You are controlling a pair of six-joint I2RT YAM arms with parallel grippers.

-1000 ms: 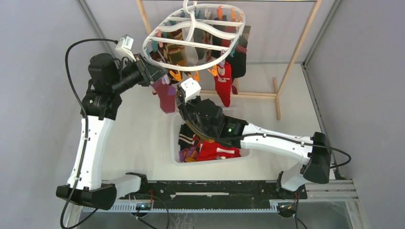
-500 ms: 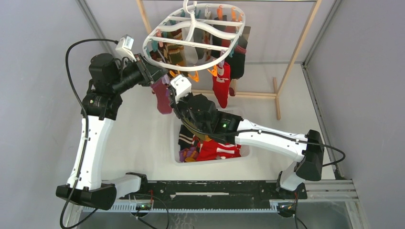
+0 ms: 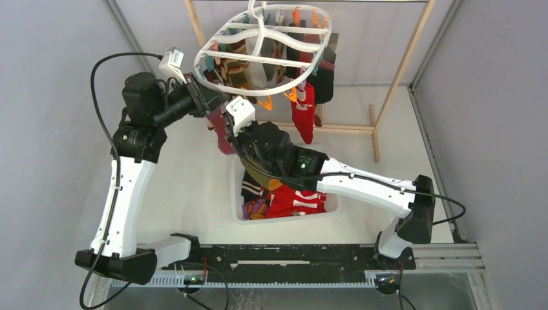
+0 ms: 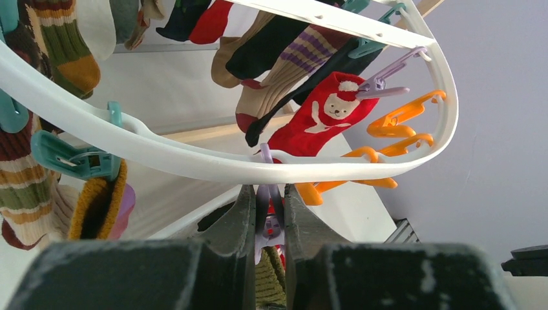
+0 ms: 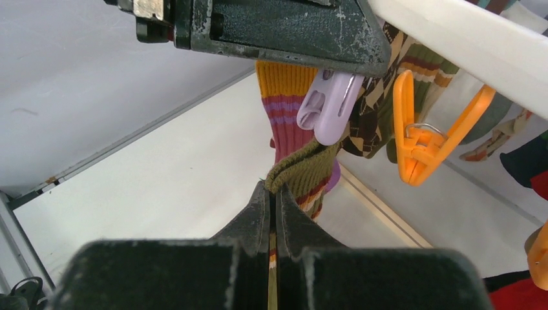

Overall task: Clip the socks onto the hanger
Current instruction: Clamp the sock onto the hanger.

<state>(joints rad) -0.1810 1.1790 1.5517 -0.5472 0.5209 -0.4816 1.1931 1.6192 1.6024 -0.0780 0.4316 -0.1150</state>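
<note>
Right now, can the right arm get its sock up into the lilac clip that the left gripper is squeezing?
Probably yes. The right gripper holds the sock cuff just below the lilac clip, nothing between them. The left gripper pinches that clip, but whether its mouth gapes enough I cannot tell.

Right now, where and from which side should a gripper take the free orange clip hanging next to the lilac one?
Pinch the orange clip across its two splayed upper arms, above the wire spring, probably coming from outside the hanger rim: the arms fork there, while its closed tip points down.
</note>
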